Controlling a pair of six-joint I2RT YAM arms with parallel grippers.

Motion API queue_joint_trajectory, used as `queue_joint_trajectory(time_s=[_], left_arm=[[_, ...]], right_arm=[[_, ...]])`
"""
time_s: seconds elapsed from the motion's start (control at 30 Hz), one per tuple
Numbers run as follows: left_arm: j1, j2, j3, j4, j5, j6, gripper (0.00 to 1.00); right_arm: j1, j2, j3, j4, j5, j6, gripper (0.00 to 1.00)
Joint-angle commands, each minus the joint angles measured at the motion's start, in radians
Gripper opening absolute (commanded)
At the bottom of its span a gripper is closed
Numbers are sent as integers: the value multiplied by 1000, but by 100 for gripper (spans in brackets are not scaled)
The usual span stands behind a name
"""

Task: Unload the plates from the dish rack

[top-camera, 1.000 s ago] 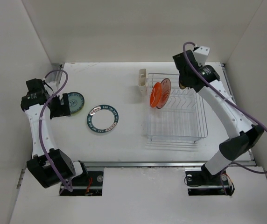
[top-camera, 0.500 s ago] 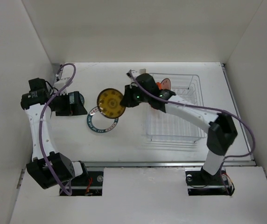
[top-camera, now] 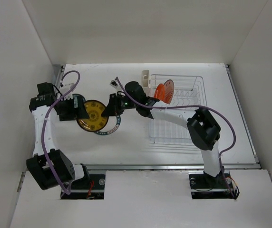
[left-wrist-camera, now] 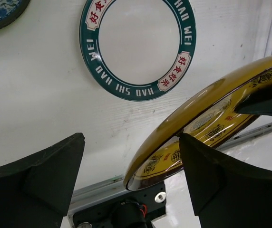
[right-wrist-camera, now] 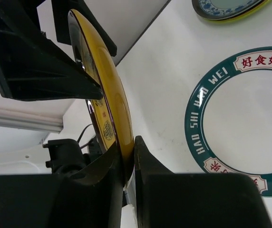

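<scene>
Between spread left fingers [left-wrist-camera: 41, 171], yellow plate [left-wrist-camera: 198, 111], rim pinched by right fingers [right-wrist-camera: 183, 194].

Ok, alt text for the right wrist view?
The right gripper is shut on the rim of a yellow plate held on edge, with the open left gripper flanking its far edge. Beyond, a teal-rimmed plate lies flat on the white table.

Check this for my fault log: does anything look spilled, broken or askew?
Nothing spilled or broken. The one askew thing is the yellow plate, held on edge in mid-air by the right gripper between the left gripper's open fingers.
</scene>
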Motion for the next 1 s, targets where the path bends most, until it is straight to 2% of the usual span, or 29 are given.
queue_joint_trajectory(time_s=[0.0, 0.07, 0.13, 0.17, 0.23, 0.33, 0.37, 0.4, 0.5, 0.67, 0.73, 0.77, 0.8, 0.87, 0.9, 0.93, 0.97], left_arm=[[1, -13, -24, 85, -120, -23, 76], [1, -13, -24, 85, -120, -33, 72], [1, -4, -24, 68, -53, -33, 64], [1, 11, -13, 51, -12, -24, 55], [1, 37, -1, -1, 118, 1, 49], [1, 68, 19, -44, 220, 56, 42], [1, 81, 19, -56, 220, 65, 37], [1, 81, 19, -56, 234, 76, 24], [1, 90, 19, -65, 243, 76, 0], [1, 90, 38, -92, 278, 76, 0], [1, 79, 48, -78, 268, 33, 0], [1, 79, 58, -78, 268, 15, 0], [22, 79, 67, -66, 256, -3, 0], [47, 90, 100, -66, 274, -34, 0], [56, 107, 117, -66, 274, -34, 0], [73, 116, 151, -75, 288, -34, 0], [85, 125, 165, -75, 300, -62, 0]], right_arm=[[20, -13, 14, 223, -105, 60, 0], [20, -12, -7, 245, -115, 60, 0], [20, -2, -7, 269, -143, 89, 0], [20, 12, -7, 301, -160, 100, 0], [20, 24, -7, 339, -191, 134, 0], [20, 24, -41, 414, -211, 166, 0], [20, 24, -41, 414, -211, 166, 0], [20, 24, -52, 427, -211, 166, 0], [20, 33, -52, 427, -220, 177, 0], [20, 52, -52, 410, -211, 186, 2], [20, 52, -41, 382, -211, 186, 19], [20, 52, -41, 362, -211, 186, 33], [11, 52, -41, 352, -201, 186, 57], [-2, 41, -41, 306, -182, 186, 75], [-2, 28, -50, 289, -170, 175, 96], [-12, 27, -50, 270, -156, 175, 100], [-23, 9, -59, 253, -126, 165, 100]])
